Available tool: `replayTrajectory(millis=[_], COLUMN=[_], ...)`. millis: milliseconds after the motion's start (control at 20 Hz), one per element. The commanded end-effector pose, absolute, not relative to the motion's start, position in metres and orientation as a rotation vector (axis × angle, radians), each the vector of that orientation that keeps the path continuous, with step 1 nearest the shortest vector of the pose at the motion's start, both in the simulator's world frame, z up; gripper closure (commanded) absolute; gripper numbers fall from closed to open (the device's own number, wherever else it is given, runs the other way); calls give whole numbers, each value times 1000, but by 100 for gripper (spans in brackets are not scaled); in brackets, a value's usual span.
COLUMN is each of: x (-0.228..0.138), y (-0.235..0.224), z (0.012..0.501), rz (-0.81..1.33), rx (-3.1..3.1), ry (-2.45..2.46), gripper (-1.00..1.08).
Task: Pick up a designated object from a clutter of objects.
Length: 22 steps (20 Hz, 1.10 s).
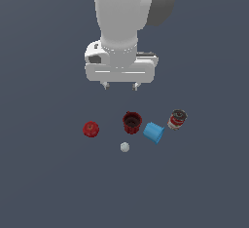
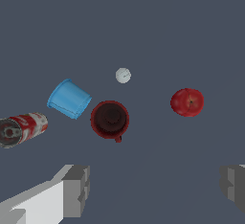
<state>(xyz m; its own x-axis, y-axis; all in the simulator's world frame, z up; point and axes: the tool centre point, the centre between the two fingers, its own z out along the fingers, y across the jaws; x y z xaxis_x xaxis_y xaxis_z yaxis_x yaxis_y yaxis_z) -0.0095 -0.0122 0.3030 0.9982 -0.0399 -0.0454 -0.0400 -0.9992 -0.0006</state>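
Observation:
The red and white can [image 1: 177, 119] with a dark metal top stands upright at the exterior view's right; it also shows in the wrist view [image 2: 21, 128]. Beside it lie a light blue cup [image 1: 154, 132] on its side, an upright dark red cup [image 1: 132, 122], a red apple [image 1: 91, 129] and a tiny white ball [image 1: 125, 147]. My gripper [image 1: 121, 85] hangs open and empty well above the clutter, roughly over the dark red cup [image 2: 110, 119]. Its fingers [image 2: 76, 189] show wide apart in the wrist view.
The items lie on a plain dark grey-blue floor [image 1: 48, 183]. In the wrist view the light blue cup [image 2: 69, 98], white ball [image 2: 123, 75] and red apple [image 2: 187, 102] spread around the dark red cup. The can lies apart from the blue cup.

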Motion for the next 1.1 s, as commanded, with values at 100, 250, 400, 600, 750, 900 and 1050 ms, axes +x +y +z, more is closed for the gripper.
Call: replayTrajectory(millis=[100, 250, 400, 600, 750, 900, 1050], x=[-9, -6, -3, -3, -2, 0, 3], y=[-13, -17, -22, -23, -21, -14, -2], z=[304, 308, 313, 315, 313, 308, 300], rz=[67, 45, 17, 11, 12, 12, 12], rx=[-3139, -3141, -3144, -3144, -3145, -3148, -3152], ry=[61, 50, 36, 33, 34, 35, 37], gripper=[-92, -92, -92, -92, -92, -92, -92])
